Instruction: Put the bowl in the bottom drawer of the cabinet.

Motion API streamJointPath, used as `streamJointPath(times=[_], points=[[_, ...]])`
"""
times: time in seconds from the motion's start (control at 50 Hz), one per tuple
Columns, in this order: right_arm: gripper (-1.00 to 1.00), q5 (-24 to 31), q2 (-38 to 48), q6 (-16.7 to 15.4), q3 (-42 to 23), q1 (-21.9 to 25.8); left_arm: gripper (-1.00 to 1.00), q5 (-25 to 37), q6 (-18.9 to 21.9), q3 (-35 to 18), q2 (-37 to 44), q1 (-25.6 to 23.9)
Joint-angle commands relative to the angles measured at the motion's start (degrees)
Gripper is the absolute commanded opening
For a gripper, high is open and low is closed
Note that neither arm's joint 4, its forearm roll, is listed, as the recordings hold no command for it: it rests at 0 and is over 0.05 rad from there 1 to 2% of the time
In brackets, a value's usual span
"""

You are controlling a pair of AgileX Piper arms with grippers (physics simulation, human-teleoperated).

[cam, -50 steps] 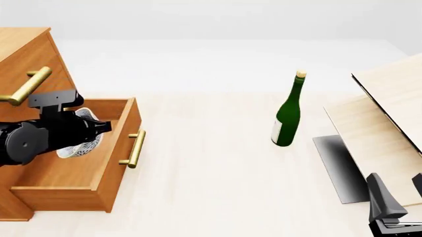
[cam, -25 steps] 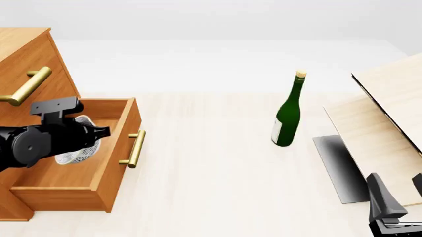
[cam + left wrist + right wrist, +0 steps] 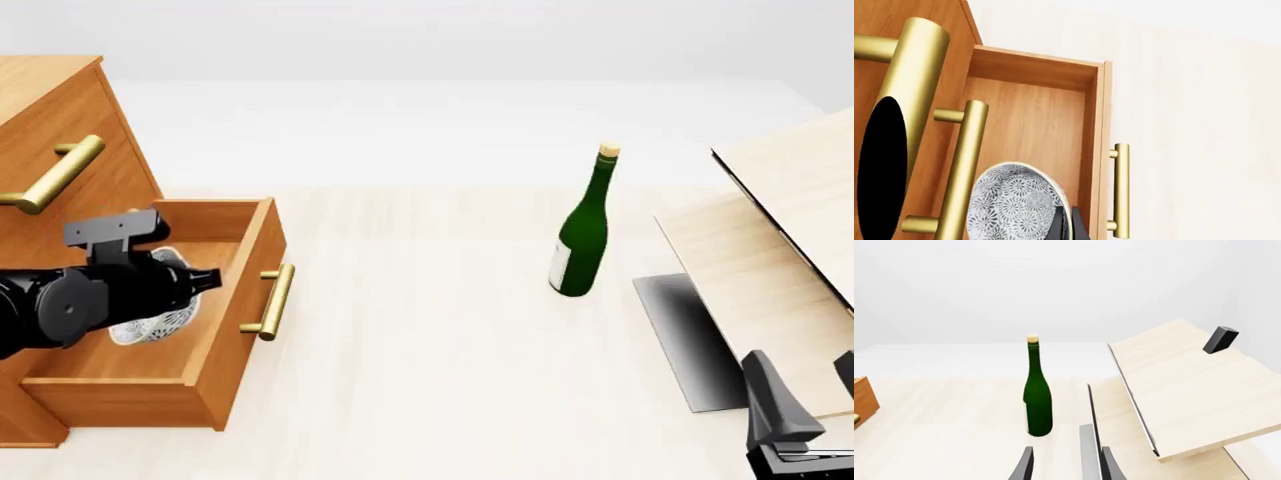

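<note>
Front view: left claw [image 3: 200, 279] over bottom drawer [image 3: 200, 375].

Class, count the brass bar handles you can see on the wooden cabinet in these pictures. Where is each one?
3. The top handle and the middle handle sit on the closed upper fronts; the bottom drawer's handle is on its pulled-out front. The front view shows only two.

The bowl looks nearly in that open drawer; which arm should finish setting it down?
Left. Its end effector already holds the bowl over the open bottom drawer, while the right end effector sits far across the table.
</note>
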Motion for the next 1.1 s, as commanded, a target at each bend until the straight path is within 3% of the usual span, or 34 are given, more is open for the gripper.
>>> streamJointPath(times=[0.02, 0.36, 0.8, 1.1], points=[[1.00, 0.0, 0.0, 0.0, 0.0, 0.0, -1.00, -1.2, 0.7, 0.3, 1.2, 1.1], [1.00, 0.0, 0.0, 0.0, 0.0, 0.0, -1.00, -1.8, 2.4, 0.0, 1.7, 3.1], [1.00, 0.0, 0.0, 0.0, 0.0, 0.0, -1.00, -3.9, 1.3, 0.8, 4.3, 2.5], [1.00, 0.0, 0.0, 0.0, 0.0, 0.0, -1.00, -4.0, 3.4, 1.3, 4.1, 4.6]])
